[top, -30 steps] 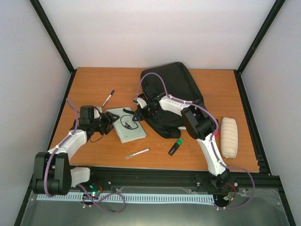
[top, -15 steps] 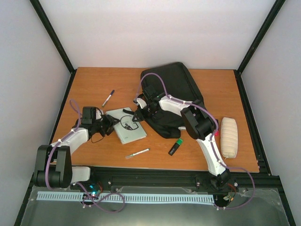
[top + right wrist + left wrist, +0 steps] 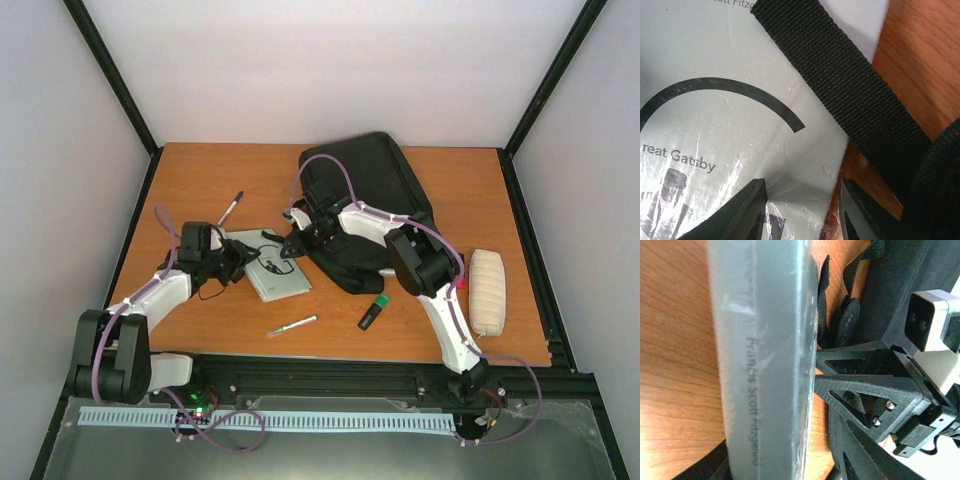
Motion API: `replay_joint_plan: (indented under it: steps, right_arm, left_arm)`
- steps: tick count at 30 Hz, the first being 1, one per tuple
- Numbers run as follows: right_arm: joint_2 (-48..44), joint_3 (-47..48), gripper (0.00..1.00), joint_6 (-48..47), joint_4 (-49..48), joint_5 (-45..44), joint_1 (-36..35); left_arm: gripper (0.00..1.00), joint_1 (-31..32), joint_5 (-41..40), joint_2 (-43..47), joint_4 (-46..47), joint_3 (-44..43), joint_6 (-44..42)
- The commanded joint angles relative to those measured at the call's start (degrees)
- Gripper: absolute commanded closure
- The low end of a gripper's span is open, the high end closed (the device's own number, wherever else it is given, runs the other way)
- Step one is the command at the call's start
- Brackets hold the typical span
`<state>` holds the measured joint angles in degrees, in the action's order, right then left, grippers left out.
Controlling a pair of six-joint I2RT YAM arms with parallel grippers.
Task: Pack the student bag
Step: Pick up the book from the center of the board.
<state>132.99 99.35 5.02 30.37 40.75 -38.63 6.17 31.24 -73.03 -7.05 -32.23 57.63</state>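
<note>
**Both hands at the book**

Book [image 3: 280, 275] is tilted, its spine edge raised off the tabletop [image 3: 200, 180]. Bag [image 3: 365, 200] lies touching the book's far-right corner, and one strap [image 3: 840, 85] crosses that corner. Right hand [image 3: 290, 245] points down over the same corner, fingers apart, one above the cover and one past the edge. Left hand [image 3: 238, 262] is at the book's left edge, with the spine filling its wrist view. I cannot tell whether it grips.

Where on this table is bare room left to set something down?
Bare wood: far-left corner behind the black marker; far-right, between the backpack and table edge, behind the cream pouch. Crowded around the book, silver pen and green highlighter.
</note>
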Motion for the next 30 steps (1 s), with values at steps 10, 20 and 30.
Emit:
replay_joint_plan:
  steps: [10, 20, 30]
  right_arm:
    - [-0.5, -0.7, 0.58, -1.6, 5.9, -2.2, -3.2]
    - [-19.9, -4.5, 0.48, -5.3, 7.0, -4.9, 2.0]
    - [-43.4, -14.5, 0.15, -9.8, 6.2, -0.3, 21.4]
  left_arm:
    - [0.84, 1.3, 0.4, 11.0, -8.0, -7.9, -3.6]
    - [0.99, 1.3, -0.1, 18.4, -25.7, -16.4, -12.4]
    - [0.99, 1.3, 11.0, 20.0, -16.0, -22.0, -18.0]
